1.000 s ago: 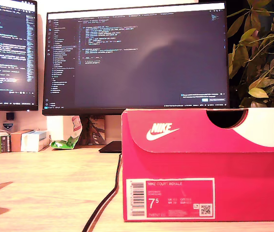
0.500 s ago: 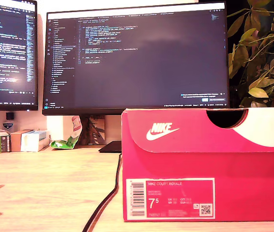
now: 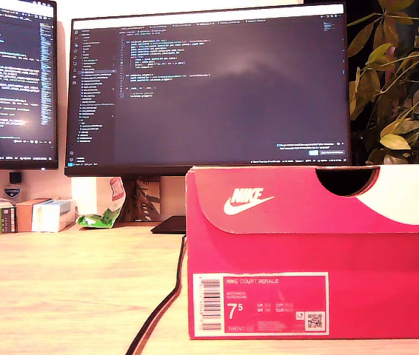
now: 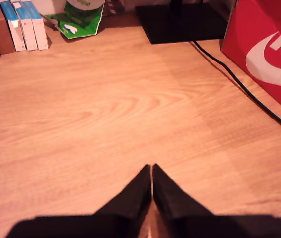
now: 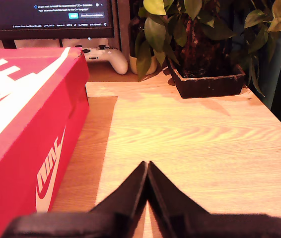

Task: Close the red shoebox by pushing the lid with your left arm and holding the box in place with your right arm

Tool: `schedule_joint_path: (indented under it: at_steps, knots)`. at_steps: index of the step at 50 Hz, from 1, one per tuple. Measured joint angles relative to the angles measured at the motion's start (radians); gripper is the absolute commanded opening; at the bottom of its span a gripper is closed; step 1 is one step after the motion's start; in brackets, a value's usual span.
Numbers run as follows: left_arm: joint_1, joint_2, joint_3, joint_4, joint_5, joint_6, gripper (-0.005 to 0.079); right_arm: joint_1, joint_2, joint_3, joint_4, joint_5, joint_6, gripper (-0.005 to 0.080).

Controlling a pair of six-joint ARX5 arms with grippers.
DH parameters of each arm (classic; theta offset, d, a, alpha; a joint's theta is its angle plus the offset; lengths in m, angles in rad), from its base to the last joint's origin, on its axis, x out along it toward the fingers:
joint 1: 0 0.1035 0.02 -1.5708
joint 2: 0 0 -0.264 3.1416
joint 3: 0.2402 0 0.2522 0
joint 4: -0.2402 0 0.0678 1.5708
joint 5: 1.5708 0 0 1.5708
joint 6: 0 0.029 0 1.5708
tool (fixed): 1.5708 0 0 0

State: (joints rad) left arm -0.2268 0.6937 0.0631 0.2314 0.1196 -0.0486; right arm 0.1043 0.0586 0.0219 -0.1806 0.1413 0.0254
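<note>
Glossy red cardboard shoebox (image 3: 317, 251) sits lidded on woodgrain desk (image 4: 105, 109), my first gripper (image 4: 152, 168) and my second gripper (image 5: 147, 164) clenched empty, apart beside it.

I count one red shoebox (image 3: 317, 251), two monitors (image 3: 208, 89), two potted plants (image 5: 200, 44), one white game controller (image 5: 106, 55), one black cable (image 4: 245, 91), and my two pincers, one per wrist view.

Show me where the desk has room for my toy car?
A big bare patch of desk lies between the small boxes, the green bag and the cable beside the shoebox. Another bare patch lies between the shoebox's other side and the plant pots. It is crowded along the back, by the monitor stand and the controller.
</note>
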Motion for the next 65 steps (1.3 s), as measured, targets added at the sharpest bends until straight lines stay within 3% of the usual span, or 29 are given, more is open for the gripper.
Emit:
schedule_joint_path:
  at_steps: [34,55,65]
  knots:
    - [0.158,-0.459,0.0,-0.379,-0.022,0.054,-0.0019,0.0,0.0,0.0,0.0,0.0,0.0,-0.0012]
    - [0.251,-0.659,0.0,-0.591,0.042,0.03,-0.0019,0.0,0.0,0.0,0.0,0.0,0.0,-0.0012]
    - [0.256,-0.698,0.0,-0.598,0.063,0.025,-0.0019,0.0,0.0,0.0,0.001,0.0,0.0,-0.0012]
